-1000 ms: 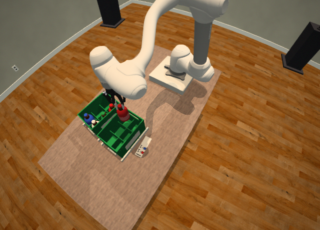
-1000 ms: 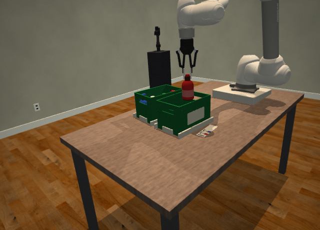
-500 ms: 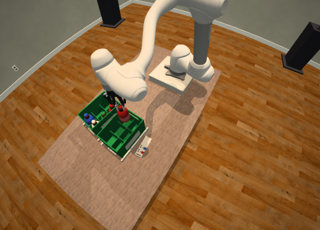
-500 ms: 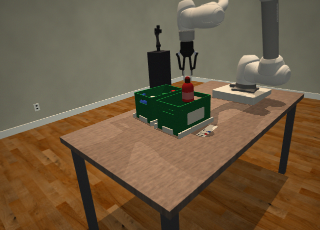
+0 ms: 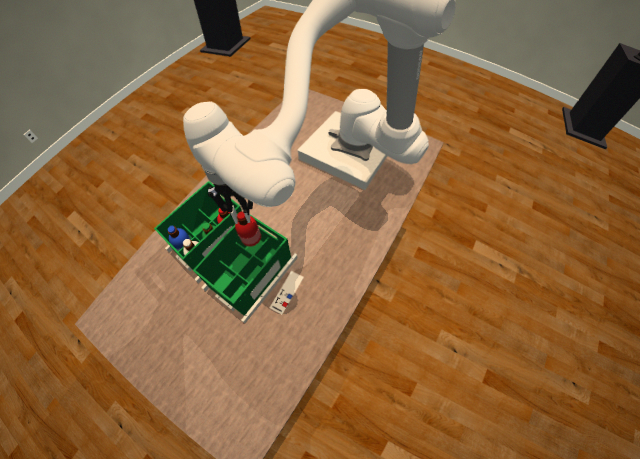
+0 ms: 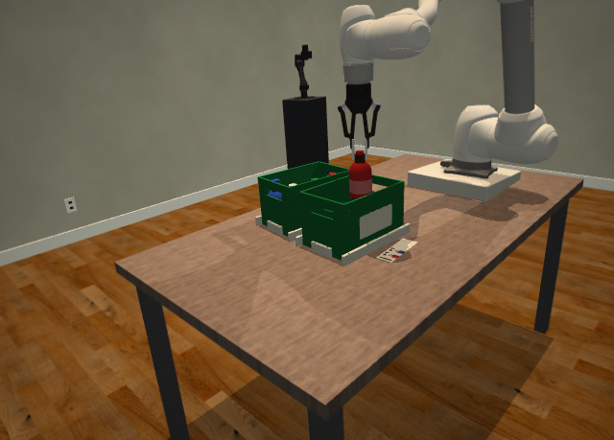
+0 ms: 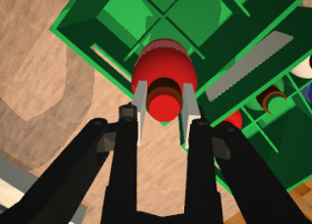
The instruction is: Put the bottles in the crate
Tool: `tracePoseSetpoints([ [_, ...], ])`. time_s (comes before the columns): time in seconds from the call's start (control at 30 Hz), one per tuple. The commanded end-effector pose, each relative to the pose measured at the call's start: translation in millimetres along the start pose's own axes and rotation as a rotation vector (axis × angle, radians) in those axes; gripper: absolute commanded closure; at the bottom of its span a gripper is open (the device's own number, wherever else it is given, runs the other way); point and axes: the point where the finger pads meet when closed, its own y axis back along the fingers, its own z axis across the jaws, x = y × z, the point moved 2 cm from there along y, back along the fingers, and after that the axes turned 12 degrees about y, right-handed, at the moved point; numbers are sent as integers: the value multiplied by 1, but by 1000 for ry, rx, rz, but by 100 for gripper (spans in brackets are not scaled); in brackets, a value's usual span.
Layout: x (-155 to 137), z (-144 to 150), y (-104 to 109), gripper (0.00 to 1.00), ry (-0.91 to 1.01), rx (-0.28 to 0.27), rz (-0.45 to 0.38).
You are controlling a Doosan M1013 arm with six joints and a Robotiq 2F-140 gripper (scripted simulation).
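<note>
A white robot arm's black end effector (image 6: pixel 359 147) grips the cap of a red bottle (image 6: pixel 360 180), which hangs upright directly beneath it, partly lowered into a corner compartment of the empty green crate (image 6: pixel 346 218). The second crate (image 6: pixel 277 205) with the remaining bottles sits alongside on the tabletop (image 6: pixel 297 316).
</note>
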Motion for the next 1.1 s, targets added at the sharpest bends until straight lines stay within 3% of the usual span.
tracePoseSetpoints([
  [0.0,0,0,-3,100,0,0,0],
  [1.07,0,0,-31,100,0,0,0],
])
